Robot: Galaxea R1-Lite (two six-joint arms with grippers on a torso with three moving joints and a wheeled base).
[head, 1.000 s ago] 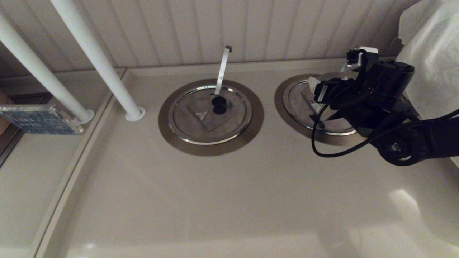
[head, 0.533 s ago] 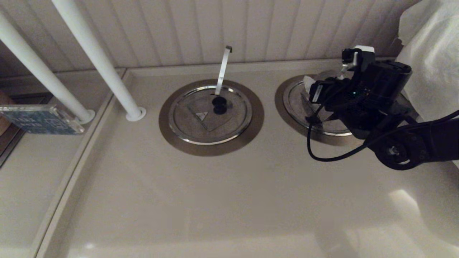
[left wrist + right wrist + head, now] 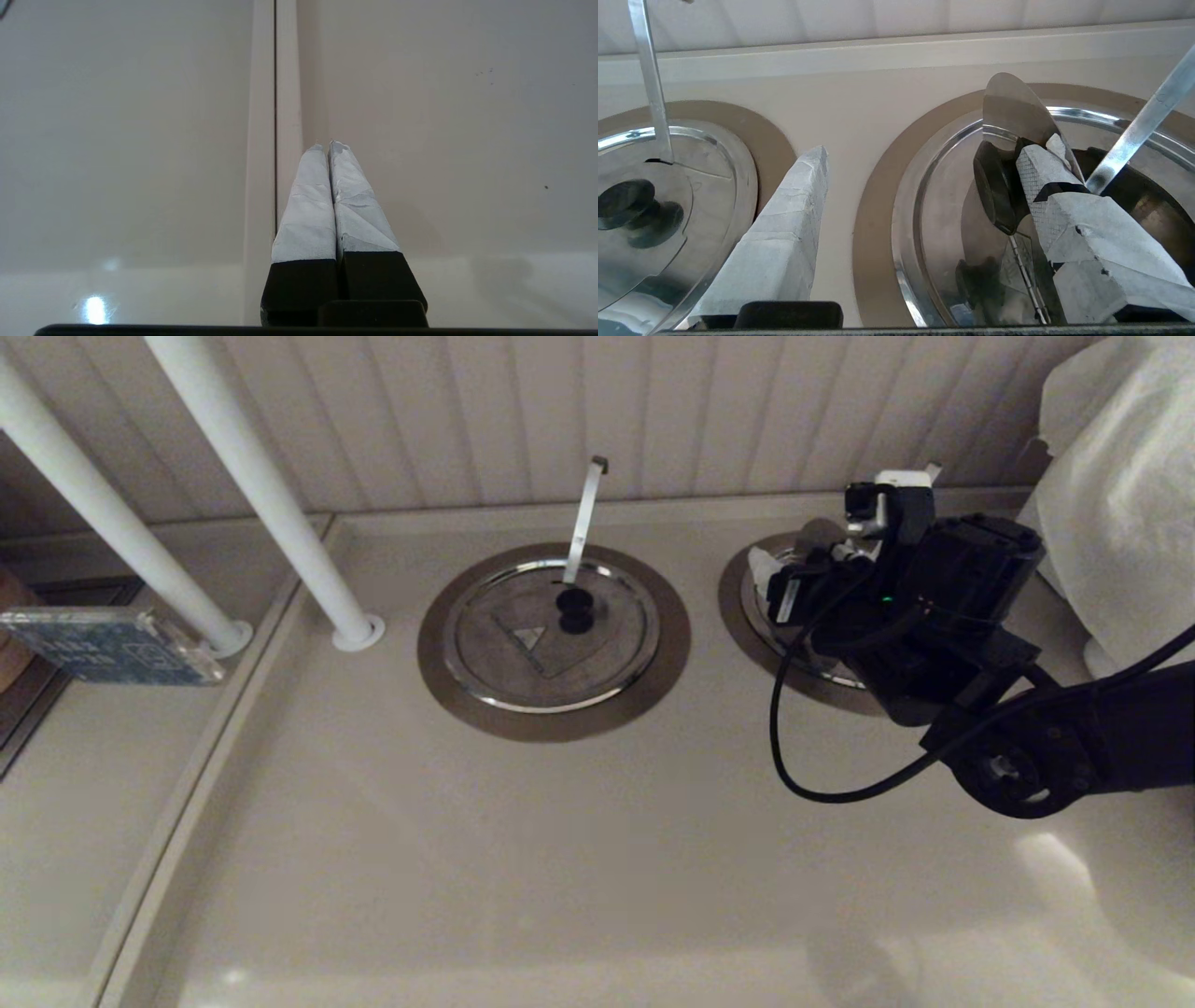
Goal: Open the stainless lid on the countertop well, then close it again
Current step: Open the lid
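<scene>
Moved toward lower left of the head view over the last second, by the look of the right gripper [image 3: 803,565]; now covering most of the stainless lid [image 3: 752,609] at centre right.

Nearest, lower frame: bare tabletop [image 3: 523,859], nothing on it. Left gripper [image 3: 327,144] parked over a tabletop seam, pressed together, holding nothing, out of the head view.

Mid frame, right: right gripper spread wide, clamping nothing. One finger [image 3: 784,224] out over the tabletop between the two collars, the other finger [image 3: 1057,182] tucked against the back of the black knob [image 3: 994,191]. Hinged flap [image 3: 1013,107] tipped up near vertical on that finger, prised rather than pinched. Rest of the lid disc flat in its seat. Dark mouth of the countertop well [image 3: 1139,196] exposed behind the flap, straight-tipped handle [image 3: 1148,121] leaning out of it.

Mid frame, centre: twin lid [image 3: 551,635] fully shut, hook-tipped handle [image 3: 583,518] upright, untouched.

Far, upper frame: panelled wall [image 3: 709,411], two white posts [image 3: 261,495] upper left, white cloth [image 3: 1130,504] upper right.

Progress, as a judgement: opening half essentially done or very near its end. Left to do: lower the flap back flush, then pull the finger clear of the knob. Risk of the flap dropping and slamming, since only propped, not gripped.
</scene>
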